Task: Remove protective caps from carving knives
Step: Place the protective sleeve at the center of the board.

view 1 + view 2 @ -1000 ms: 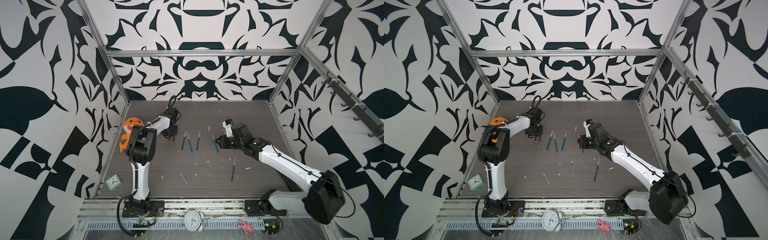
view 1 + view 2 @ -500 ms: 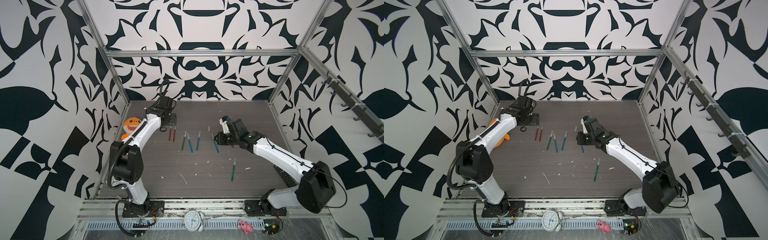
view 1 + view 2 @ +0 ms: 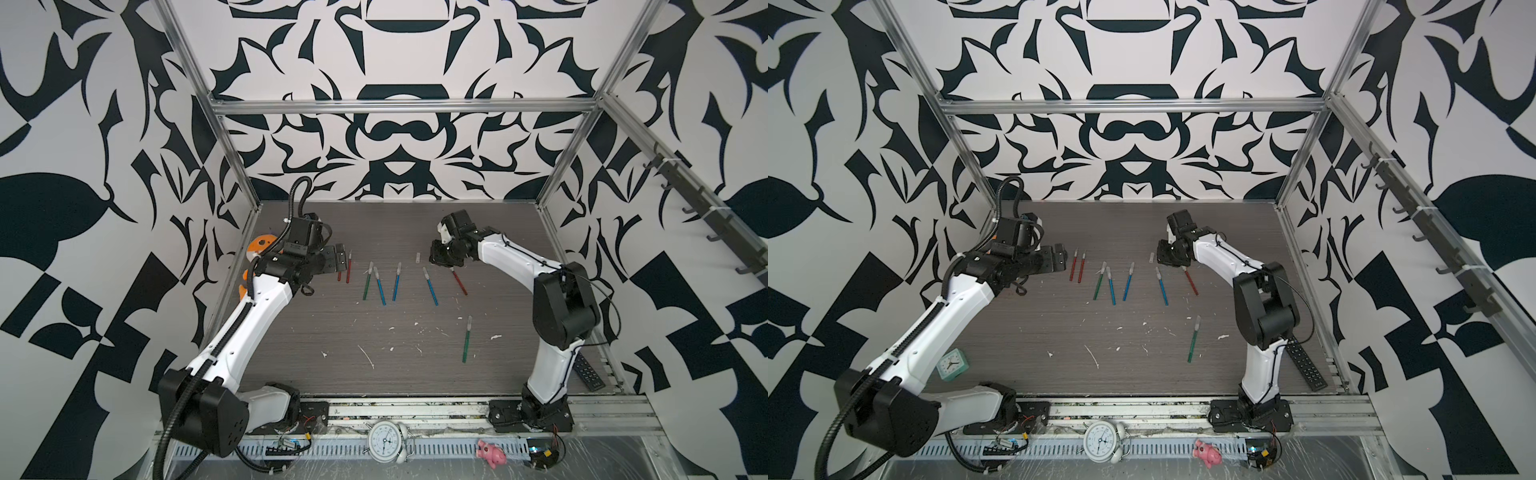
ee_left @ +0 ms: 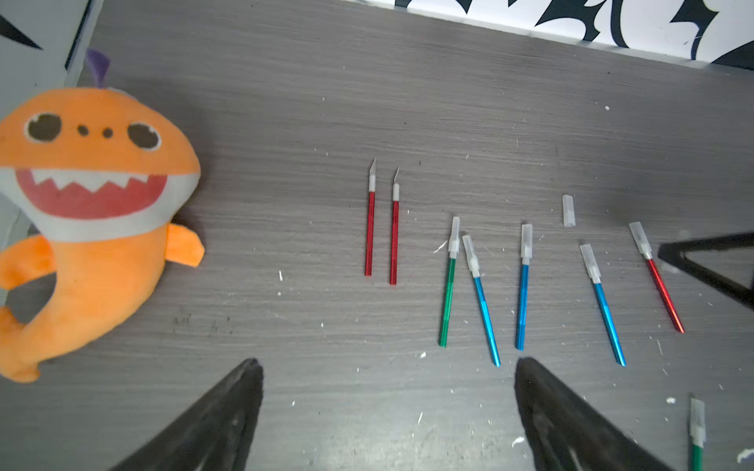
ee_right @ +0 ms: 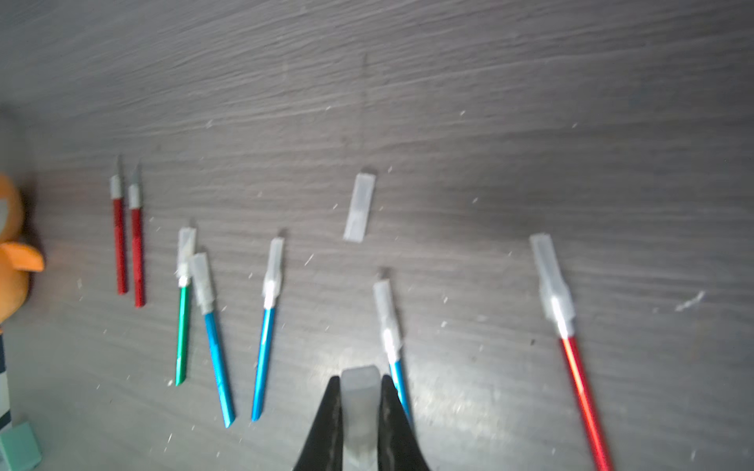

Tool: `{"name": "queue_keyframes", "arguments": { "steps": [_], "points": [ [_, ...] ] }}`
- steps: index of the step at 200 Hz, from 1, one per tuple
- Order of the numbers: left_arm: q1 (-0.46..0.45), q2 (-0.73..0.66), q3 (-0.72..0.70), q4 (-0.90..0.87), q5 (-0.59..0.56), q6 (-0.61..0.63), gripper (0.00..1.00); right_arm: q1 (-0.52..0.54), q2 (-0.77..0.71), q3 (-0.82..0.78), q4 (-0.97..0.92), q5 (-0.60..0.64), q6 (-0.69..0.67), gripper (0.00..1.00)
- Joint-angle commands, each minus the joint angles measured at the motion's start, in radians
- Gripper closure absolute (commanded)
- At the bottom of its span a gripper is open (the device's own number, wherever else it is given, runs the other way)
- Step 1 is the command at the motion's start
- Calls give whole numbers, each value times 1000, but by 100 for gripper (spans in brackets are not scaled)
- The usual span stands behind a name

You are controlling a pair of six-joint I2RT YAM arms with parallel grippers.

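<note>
Grey bench (image 3: 415, 340) bore eight carving knives (image 4: 522, 301) — two bare red ones (image 4: 370, 236) sorted toward its left edge, six capped. My left gripper (image 4: 387, 363) gaped empty; my right gripper (image 5: 361, 381) clamped a protective cap (image 5: 358, 407), probably to drop by the loose cap (image 4: 568, 210).

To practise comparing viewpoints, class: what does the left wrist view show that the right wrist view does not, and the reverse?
Only the left wrist view: the lone green knife, capped and apart from the row; the eyes and teeth of the shark toy; the left fingers spread wide.
Only the right wrist view: the held cap pinched between the right fingers.
Both: two uncapped red knives, a loose cap, and five capped knives in the row.
</note>
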Motion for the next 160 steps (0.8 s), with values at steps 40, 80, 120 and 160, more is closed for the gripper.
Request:
{"name": "queue_keyframes", "arguments": {
  "steps": [40, 80, 120, 160],
  "points": [
    [-20, -122, -150, -71, -58, -57, 0, -17, 200, 258, -179, 2, -74, 100],
    [-107, -107, -149, -94, -202, -23, 1, -17, 268, 334, -211, 12, -85, 100],
    [-115, -97, -144, -99, -224, -21, 0, -16, 336, 407, -226, 4, -89, 100],
    [-128, -90, -144, -101, -229, -19, 1, -17, 392, 464, -234, 1, -84, 100]
  ]
}}
